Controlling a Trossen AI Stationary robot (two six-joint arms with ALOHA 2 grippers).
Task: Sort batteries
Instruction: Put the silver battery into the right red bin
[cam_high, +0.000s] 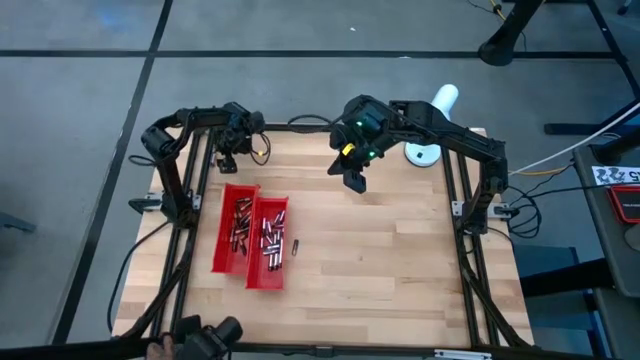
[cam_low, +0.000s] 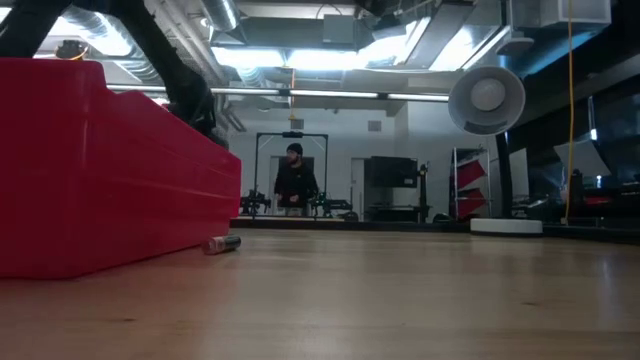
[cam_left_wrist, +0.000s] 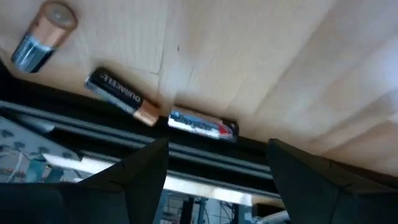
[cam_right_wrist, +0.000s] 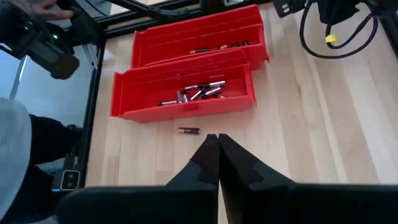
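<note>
We count two red trays (cam_high: 250, 240) holding batteries (cam_high: 268, 235), with one loose battery (cam_high: 295, 245) just beside them. Left gripper (cam_left_wrist: 217, 162) fingers are spread over three batteries (cam_left_wrist: 124, 96); right gripper (cam_right_wrist: 217, 146) fingers are closed, empty.

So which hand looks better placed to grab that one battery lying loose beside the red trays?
Probably the right hand: its shut fingers point toward the loose battery by the red trays. The left hand, open, sits at the far edge over other batteries.

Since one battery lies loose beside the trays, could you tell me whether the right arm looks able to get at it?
Probably yes. The loose battery lies on bare wood beside the red tray, nothing over it. The right gripper hangs above open table, jaws shut, so they must open first.
</note>
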